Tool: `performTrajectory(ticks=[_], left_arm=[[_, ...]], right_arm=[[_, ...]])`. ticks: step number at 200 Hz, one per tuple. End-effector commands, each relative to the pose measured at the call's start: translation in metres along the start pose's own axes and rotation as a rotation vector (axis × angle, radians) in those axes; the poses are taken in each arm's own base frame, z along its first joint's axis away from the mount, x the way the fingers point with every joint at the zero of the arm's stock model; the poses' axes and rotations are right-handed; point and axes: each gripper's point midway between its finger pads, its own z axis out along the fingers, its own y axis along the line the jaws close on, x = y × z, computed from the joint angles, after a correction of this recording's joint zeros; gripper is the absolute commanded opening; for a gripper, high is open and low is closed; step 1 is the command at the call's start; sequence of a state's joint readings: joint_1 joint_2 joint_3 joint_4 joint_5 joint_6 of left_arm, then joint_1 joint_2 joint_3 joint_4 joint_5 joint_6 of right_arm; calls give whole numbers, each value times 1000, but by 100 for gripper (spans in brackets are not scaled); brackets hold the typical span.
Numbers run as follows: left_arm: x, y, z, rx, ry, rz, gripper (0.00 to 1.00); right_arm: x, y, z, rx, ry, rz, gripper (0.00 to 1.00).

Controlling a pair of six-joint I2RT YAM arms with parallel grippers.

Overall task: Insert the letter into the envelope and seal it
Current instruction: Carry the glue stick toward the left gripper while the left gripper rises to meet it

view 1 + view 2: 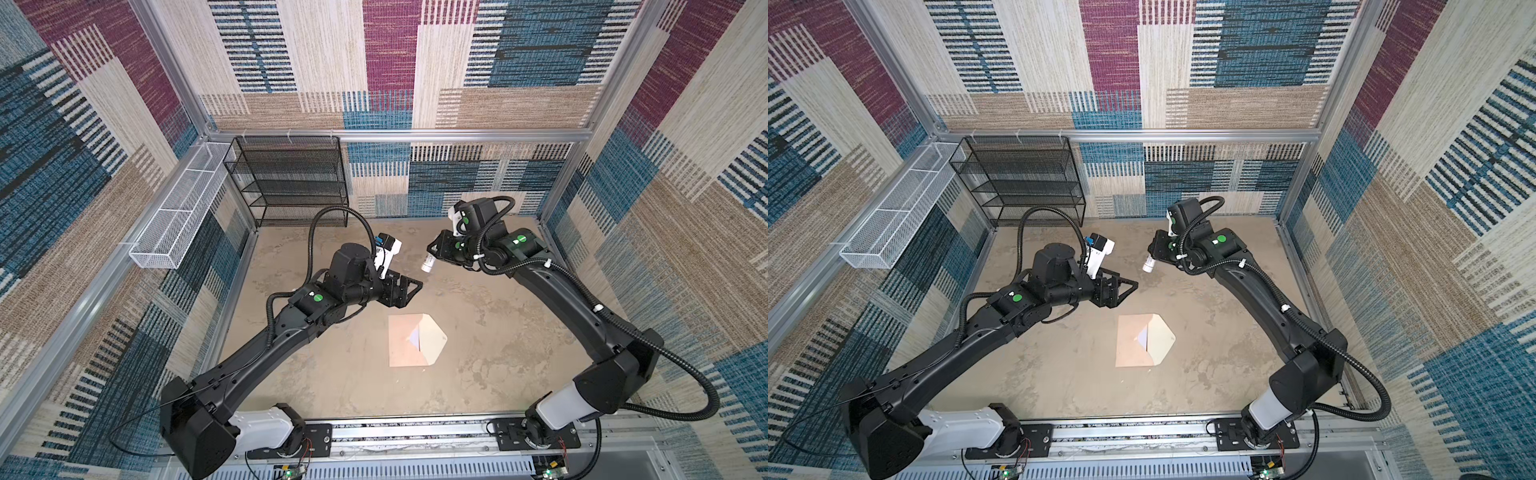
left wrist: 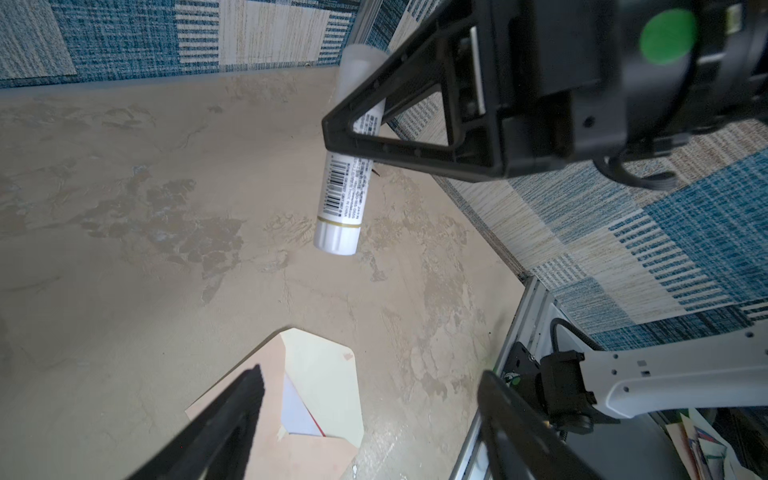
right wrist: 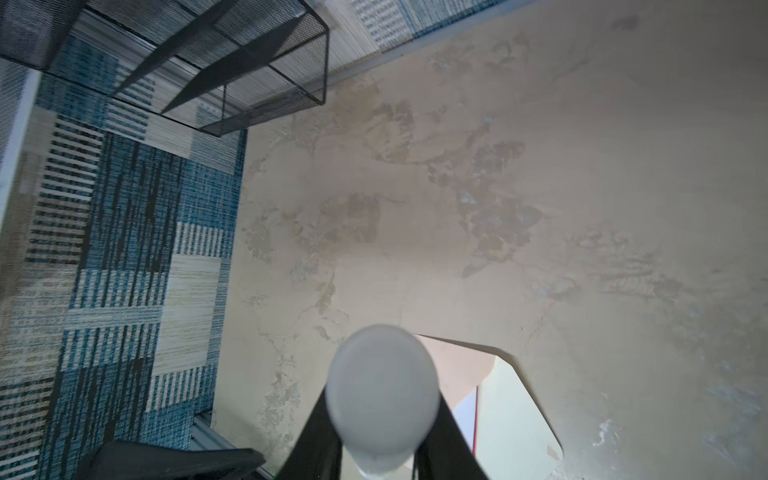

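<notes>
Left wrist view is showing the right gripper (image 2: 349, 124) clamping a barcoded white tube (image 2: 337, 216), tilted above the desk (image 2: 124, 249) and clear of everything. In both top views the envelope (image 1: 401, 349) is lying flat near the desk's middle, flap open, with the letter (image 1: 414, 338) tucked inside. The left gripper (image 1: 413, 293) is hovering spread wide and empty past the envelope's far left corner. A black mesh shelf (image 1: 286, 178) is standing in the far left corner. Only the wrist views are revealing the letter's red edge.
</notes>
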State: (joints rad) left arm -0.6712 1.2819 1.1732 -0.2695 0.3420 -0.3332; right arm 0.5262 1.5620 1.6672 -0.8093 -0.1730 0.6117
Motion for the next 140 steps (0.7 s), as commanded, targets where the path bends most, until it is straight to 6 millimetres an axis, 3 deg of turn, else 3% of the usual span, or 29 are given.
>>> performTrajectory(ticks=[1,55,104,140], left_arm=[[-27,-8,1,57,-88,51,85],[-48,0,9,84,-127,57,84],[-52,14,13,119,-121,39,80],[-55,8,14,193,-102,44,75]], right_arm=[[-18,29,-5,-110,-48,-88,23],[-19,48,-10,-185,-14,-157,24],[-11,61,-13,-251,44,-184,25],[-6,66,-12,-280,80,-199,25]])
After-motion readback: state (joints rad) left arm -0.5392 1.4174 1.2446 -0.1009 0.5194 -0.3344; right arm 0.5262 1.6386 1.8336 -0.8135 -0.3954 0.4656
